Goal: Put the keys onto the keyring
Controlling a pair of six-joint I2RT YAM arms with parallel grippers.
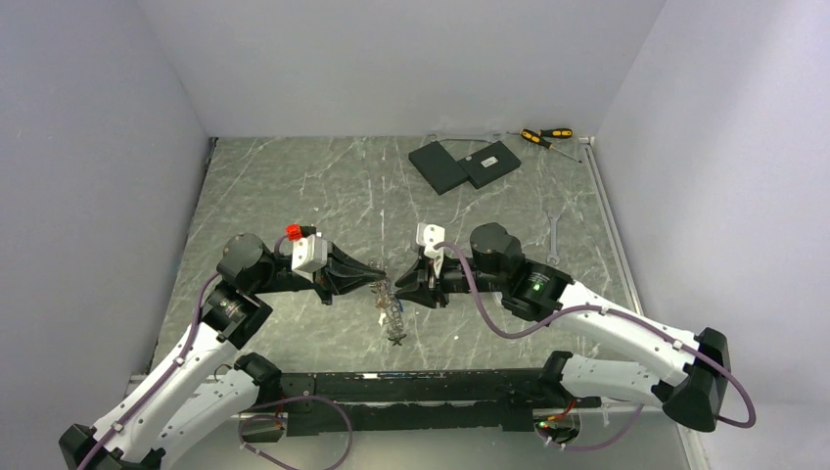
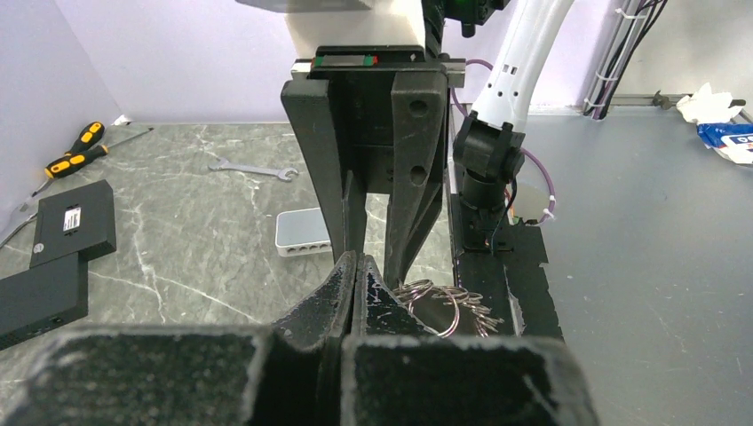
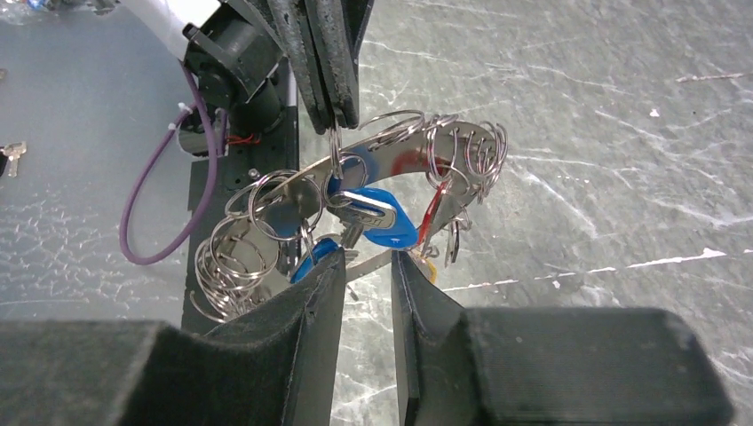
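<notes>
Where the two arms meet over the middle of the bench (image 1: 294, 186), the left hand (image 3: 330, 111) is clenched on the keyring (image 3: 400, 146). It pinches one small loop at the top, so the whole bundle hangs below its fingertips. The keys (image 3: 377, 217) with blue and red heads dangle from the curved metal band among many loose wire loops. The right hand (image 3: 364, 275) faces it from the right, close up. Its fingers (image 3: 302, 311) stand apart on either side of a thin metal shank that crosses the gap, with a blue head touching one finger. Whether they pinch anything cannot be told.
</notes>
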